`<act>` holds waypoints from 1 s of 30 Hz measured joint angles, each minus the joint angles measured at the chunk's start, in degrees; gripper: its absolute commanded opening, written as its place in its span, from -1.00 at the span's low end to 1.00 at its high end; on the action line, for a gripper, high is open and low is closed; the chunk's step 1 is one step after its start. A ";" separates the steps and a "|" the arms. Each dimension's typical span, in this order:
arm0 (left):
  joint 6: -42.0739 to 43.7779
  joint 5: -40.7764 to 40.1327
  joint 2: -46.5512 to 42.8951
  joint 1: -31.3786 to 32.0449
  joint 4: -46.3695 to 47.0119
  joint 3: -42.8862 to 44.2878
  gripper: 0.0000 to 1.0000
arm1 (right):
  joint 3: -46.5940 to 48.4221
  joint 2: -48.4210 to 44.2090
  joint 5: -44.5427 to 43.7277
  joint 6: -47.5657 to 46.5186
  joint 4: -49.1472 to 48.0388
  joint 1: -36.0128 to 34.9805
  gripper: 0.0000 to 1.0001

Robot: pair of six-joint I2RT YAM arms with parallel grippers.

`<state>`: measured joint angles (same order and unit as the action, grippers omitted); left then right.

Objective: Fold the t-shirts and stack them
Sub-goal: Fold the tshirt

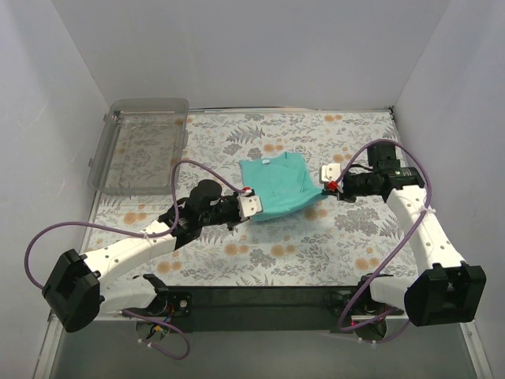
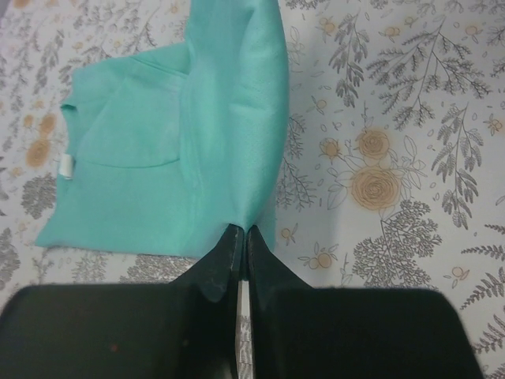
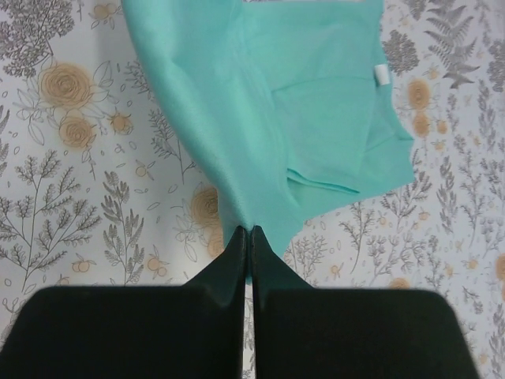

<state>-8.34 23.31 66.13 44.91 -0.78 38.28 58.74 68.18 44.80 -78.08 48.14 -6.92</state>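
Observation:
One plain teal t-shirt lies partly folded in the middle of the floral table. My left gripper is shut on its near left corner, and the cloth rises in a ridge from the fingertips in the left wrist view. My right gripper is shut on its right corner, with the cloth pulled up into the fingertips in the right wrist view. Both pinched corners are lifted well off the table. The collar with a white label faces the far side.
A clear plastic bin stands at the back left of the table. White walls close the table on the left, back and right. The floral cloth shows bare between the shirt and the arm bases.

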 measured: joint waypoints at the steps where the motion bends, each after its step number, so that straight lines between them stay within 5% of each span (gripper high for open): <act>1: 0.31 -0.44 0.02 0.02 -0.33 0.81 -1.00 | 1.40 0.11 0.15 0.68 0.33 0.00 -0.97; 16: 4.09 -4.90 5.42 -4.28 1.64 8.11 -1.00 | 11.02 7.10 0.48 5.95 1.49 0.00 -0.97; 30: 4.07 -1.11 15.98 -11.45 4.44 15.45 -1.00 | 19.69 16.94 0.39 9.49 1.31 0.15 -0.97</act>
<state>-4.27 22.20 82.11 33.45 3.66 53.74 78.43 85.12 45.19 -68.60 49.45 -6.76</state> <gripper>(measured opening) 0.021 0.013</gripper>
